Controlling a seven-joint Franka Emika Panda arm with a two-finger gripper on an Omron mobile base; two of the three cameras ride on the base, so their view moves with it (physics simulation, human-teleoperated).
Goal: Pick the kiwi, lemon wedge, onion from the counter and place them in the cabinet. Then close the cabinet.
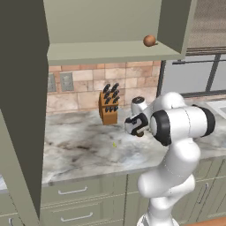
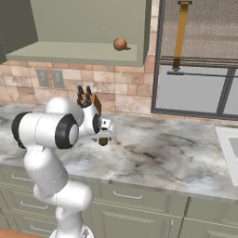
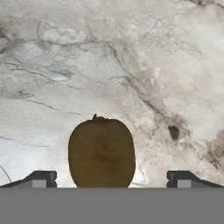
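Now, with the onion [image 1: 149,40] shelved in the cabinet [image 1: 110,50], my gripper [image 3: 107,179] hangs spread wide over the kiwi [image 3: 101,152]; I'd descend, then clamp.

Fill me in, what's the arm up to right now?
The arm's gripper hangs over the kiwi on the marbled counter, jaws open wide on either side of it, nothing held. The onion already sits in the open cabinet. The lemon wedge lies on the counter, so two foods remain, then closing the cabinet.
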